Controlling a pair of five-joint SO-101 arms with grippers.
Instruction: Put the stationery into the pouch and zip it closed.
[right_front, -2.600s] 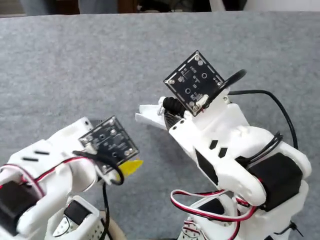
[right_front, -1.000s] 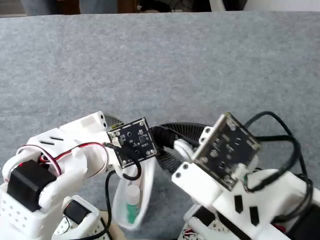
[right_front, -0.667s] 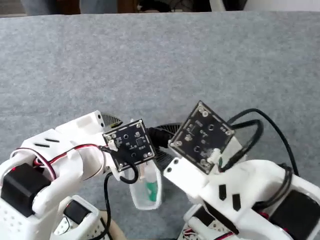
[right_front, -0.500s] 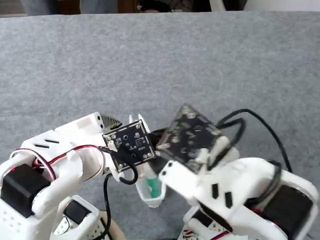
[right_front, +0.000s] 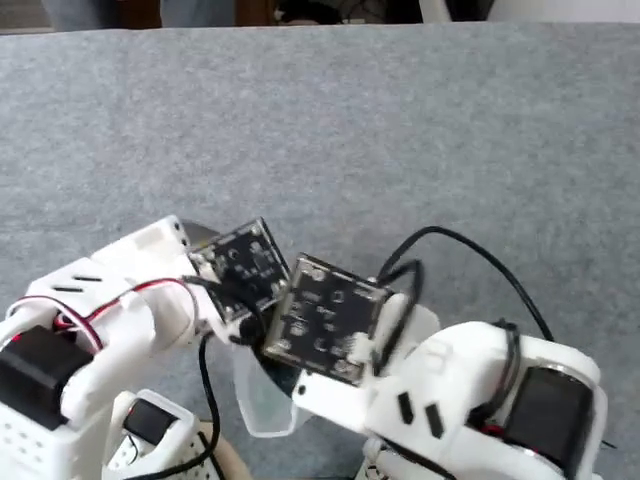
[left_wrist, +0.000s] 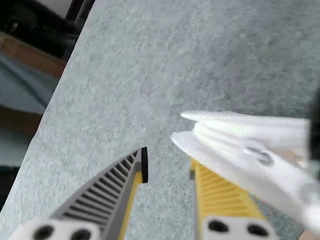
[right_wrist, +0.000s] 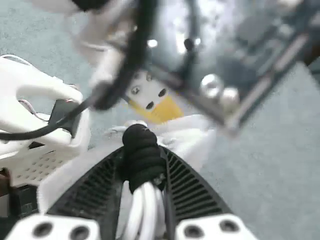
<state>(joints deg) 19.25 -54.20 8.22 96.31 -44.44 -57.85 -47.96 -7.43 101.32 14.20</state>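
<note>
Left pincer (left_wrist: 168, 167) open, pouch (left_wrist: 240, 137) unpinched; right pincer (right_wrist: 142, 156) clamps pouch's black-wrapped white cord zip pull. Push now could shove pouch away.

A grey, felt-like table cover (right_front: 400, 120) lies flat across the scene. Just beyond its far edge stands dark furniture (right_front: 320, 10). Off one side of the cover runs what may be a brown wooden board (left_wrist: 30, 55).

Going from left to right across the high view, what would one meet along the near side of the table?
left arm → left wrist camera board → right wrist camera board → right arm
</note>
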